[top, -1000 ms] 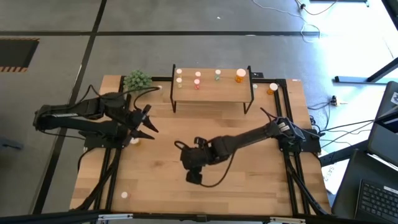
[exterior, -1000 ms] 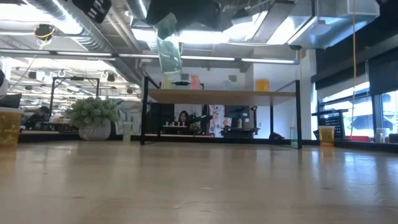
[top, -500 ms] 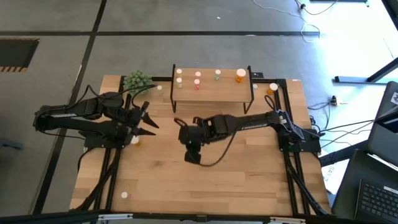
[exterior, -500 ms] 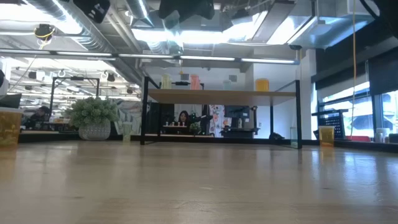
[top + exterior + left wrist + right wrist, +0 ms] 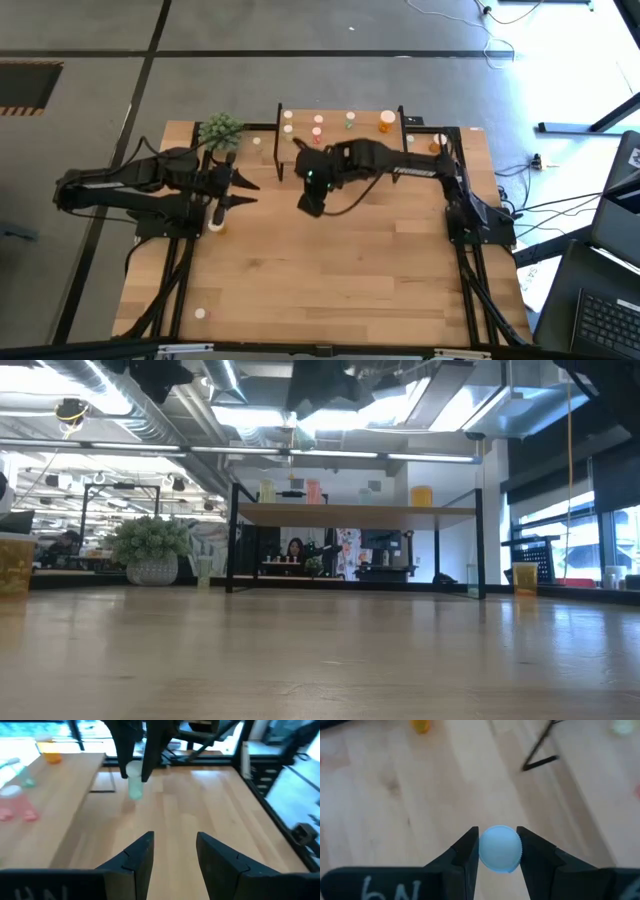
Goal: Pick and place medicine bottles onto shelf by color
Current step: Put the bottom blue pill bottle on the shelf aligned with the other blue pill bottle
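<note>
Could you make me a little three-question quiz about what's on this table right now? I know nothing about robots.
1. True or false: the right gripper carries a bottle.
2. The left gripper's jaws are: A) closed on a bottle, B) apart and empty.
3. Fill in: the large orange bottle stands on the ___.

Key: 1 true; 2 B; 3 shelf.

Left gripper [image 5: 172,852]: fingers parted, empty, above the table [image 5: 200,805]. Beyond it, the right gripper [image 5: 135,772] clamps a pale green bottle [image 5: 134,782] just beside the shelf [image 5: 60,800], which carries pink bottles [image 5: 15,805] and an orange bottle [image 5: 51,755].
</note>
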`<action>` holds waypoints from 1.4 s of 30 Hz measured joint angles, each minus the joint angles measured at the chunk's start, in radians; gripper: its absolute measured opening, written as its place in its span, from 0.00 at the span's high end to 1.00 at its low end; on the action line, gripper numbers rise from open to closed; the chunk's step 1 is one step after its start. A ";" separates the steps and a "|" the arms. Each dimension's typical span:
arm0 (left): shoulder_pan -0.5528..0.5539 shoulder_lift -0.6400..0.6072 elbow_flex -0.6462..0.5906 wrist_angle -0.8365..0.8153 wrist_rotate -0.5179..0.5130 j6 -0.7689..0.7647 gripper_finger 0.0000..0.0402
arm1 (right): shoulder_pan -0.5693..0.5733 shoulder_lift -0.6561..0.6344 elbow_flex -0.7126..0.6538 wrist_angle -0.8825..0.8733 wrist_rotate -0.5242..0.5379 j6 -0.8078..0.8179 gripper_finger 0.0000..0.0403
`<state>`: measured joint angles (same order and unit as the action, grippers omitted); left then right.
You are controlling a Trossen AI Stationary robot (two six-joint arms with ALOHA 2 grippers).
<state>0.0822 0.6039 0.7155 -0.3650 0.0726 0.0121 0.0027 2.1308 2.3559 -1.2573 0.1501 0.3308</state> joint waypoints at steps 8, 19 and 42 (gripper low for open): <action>0.001 0.077 0.000 0.129 -0.072 0.033 0.65 | -0.095 -0.025 0.000 -0.011 0.059 -0.030 0.70; 0.001 0.214 0.000 0.173 -0.101 0.047 0.65 | -0.212 -0.054 0.000 -0.104 0.078 -0.035 0.70; 0.086 0.221 0.000 0.356 -0.203 0.096 0.65 | -0.441 -0.065 -0.012 -0.136 -0.013 -0.030 0.70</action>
<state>0.1680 0.8253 0.7155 -0.0088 -0.1299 0.1085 -0.4379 2.0655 2.3440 -1.3930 0.1371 0.3011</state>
